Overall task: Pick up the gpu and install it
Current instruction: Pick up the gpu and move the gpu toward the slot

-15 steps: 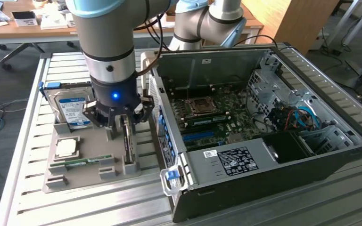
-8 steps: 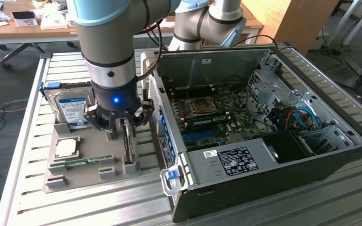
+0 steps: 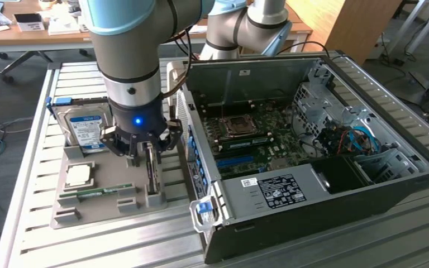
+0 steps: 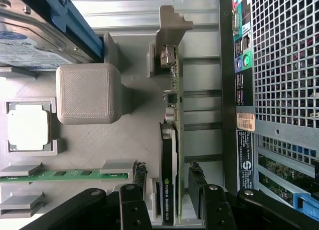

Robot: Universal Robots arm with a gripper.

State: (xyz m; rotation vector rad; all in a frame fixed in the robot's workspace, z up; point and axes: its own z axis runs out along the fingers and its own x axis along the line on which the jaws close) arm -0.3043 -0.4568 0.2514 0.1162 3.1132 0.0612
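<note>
The gpu [image 3: 152, 177] stands on its edge in a slot of the grey holder tray [image 3: 106, 209], beside the open computer case [image 3: 326, 184]. In the wrist view the gpu [image 4: 174, 108] shows edge-on, a green board with a dark face and a metal bracket at its far end. My gripper [image 3: 147, 152] is lowered over the card and is open. In the wrist view the gripper [image 4: 168, 174] has one finger on each side of the card. There is a small gap between each of the fingers [image 4: 141, 176] and the board.
The tray also holds an upright hard drive [image 3: 85, 129], a square processor chip [image 3: 79, 175] and a narrow memory stick [image 3: 99, 192]. The case lies on its side with the motherboard [image 3: 252, 139] exposed, close to the tray on the exterior view's right. Everything rests on a slatted metal table [image 3: 28, 167].
</note>
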